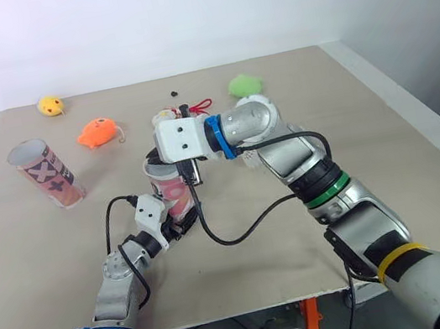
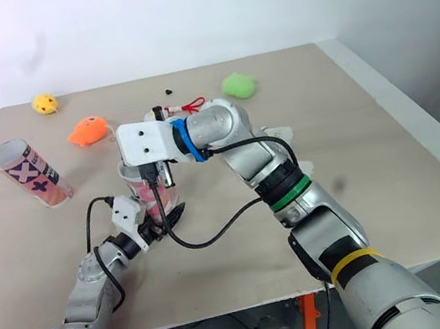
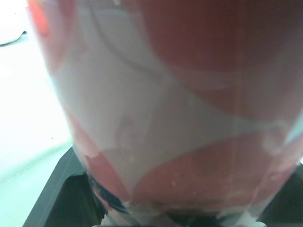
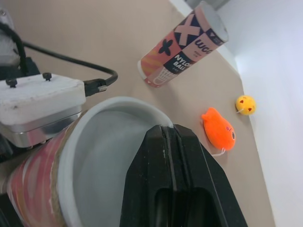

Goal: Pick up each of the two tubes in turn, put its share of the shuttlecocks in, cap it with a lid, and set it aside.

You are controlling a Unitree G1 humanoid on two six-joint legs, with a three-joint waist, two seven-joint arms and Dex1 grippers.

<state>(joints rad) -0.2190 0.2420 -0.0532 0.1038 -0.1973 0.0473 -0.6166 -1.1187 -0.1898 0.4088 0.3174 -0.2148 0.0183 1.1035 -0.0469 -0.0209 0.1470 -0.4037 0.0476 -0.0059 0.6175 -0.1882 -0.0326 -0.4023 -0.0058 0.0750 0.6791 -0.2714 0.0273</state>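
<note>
The left gripper (image 1: 177, 220) was clamped on the smooth pink-patterned cylindrical tube (image 1: 175, 191) at the beige table's (image 1: 378, 188) middle, while the right gripper (image 4: 166, 130), black fingers (image 4: 194, 165) pressed together, hung at its round open rim.

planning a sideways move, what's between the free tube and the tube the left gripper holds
Bare tabletop between free tube and held tube, in the left eye view; the orange toy lies farther back, off that stretch.
</note>
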